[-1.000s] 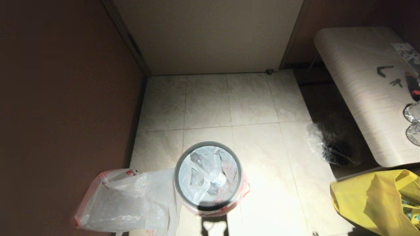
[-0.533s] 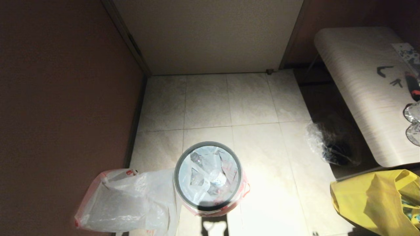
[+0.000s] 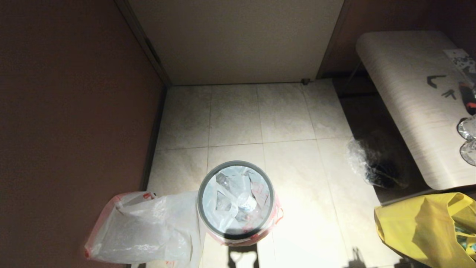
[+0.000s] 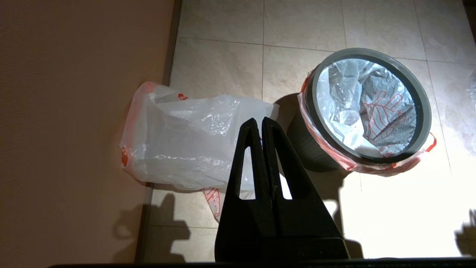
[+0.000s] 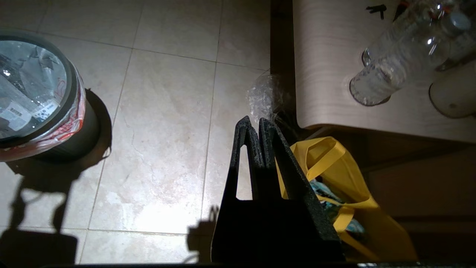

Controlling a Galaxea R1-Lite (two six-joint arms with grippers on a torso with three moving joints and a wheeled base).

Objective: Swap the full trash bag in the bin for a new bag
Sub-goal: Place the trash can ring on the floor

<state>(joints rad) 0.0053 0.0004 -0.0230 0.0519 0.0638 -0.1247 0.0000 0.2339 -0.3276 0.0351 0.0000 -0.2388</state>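
The small round black bin [image 3: 235, 234] [image 4: 303, 143] [image 5: 74, 141] stands on the tiled floor, its grey hoop rim [image 4: 424, 108] clamped over the full trash bag [image 3: 236, 199] [image 4: 366, 104] [image 5: 26, 85]. Clear bottles and red-printed wrappers show through, and the bag's pinkish-red edge hangs outside the rim. The crumpled white new bag [image 3: 145, 229] [image 4: 186, 141] lies on the floor, left of the bin, against the wall. My left gripper [image 4: 259, 121] is shut and empty, held above the new bag's near edge. My right gripper [image 5: 252, 121] is shut and empty, above the floor right of the bin. Neither gripper shows in the head view.
A brown wall [image 3: 74, 111] runs along the left. A pale wooden table [image 3: 412, 96] [image 5: 327, 74] with clear bottles [image 5: 401, 52] stands right. A yellow bag [image 3: 424, 227] [image 5: 334, 167] and a clear crinkly bag with dark contents [image 3: 375, 163] sit by it. Open floor [image 3: 260, 115] lies beyond the bin.
A small shadow has appeared on the floor at the lower right in the head view. Bin and bags have not moved.
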